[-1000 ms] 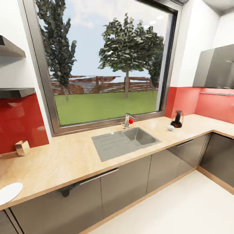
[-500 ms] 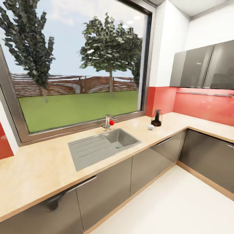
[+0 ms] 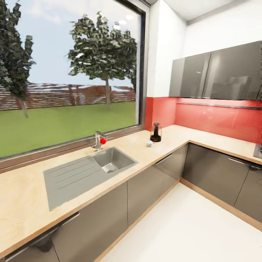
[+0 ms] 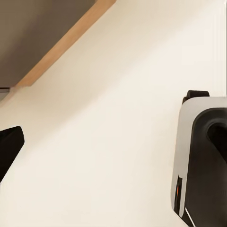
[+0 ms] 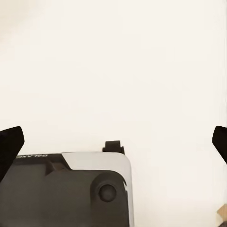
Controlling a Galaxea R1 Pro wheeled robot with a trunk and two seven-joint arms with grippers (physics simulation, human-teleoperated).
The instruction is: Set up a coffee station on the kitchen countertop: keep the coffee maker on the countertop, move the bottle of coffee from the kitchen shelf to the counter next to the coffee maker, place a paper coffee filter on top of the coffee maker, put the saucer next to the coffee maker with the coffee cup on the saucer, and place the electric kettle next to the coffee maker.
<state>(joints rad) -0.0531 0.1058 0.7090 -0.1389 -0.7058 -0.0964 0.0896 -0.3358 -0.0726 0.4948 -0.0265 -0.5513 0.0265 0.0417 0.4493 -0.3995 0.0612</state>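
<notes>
The kitchen countertop (image 3: 22, 203) runs under a big window and turns a corner at the right. Near that corner, against the red backsplash, stands the dark electric kettle (image 3: 155, 132). The tiny white coffee cup (image 3: 149, 143) sits on the counter just in front of it. The coffee maker, bottle of coffee, kitchen shelf, paper coffee filter and saucer are out of view. In the left wrist view my left gripper (image 4: 113, 142) hangs open over the pale floor, one black fingertip (image 4: 7, 149) at the frame edge. My right gripper (image 5: 113, 142) is open too, empty, above the floor.
A grey sink (image 3: 109, 160) with drainboard and a faucet (image 3: 98, 140) is set in the counter. Dark grey cabinet fronts (image 3: 153, 182) line the pale floor (image 3: 189, 229). Glossy wall cabinets (image 3: 218, 74) hang at the right. My own base (image 5: 71, 189) lies below the grippers.
The head camera has swung to the right, so the whole scene slid left. The shelves, gold box and white plate seen at the left a second ago have left the view. The things themselves have not moved.
</notes>
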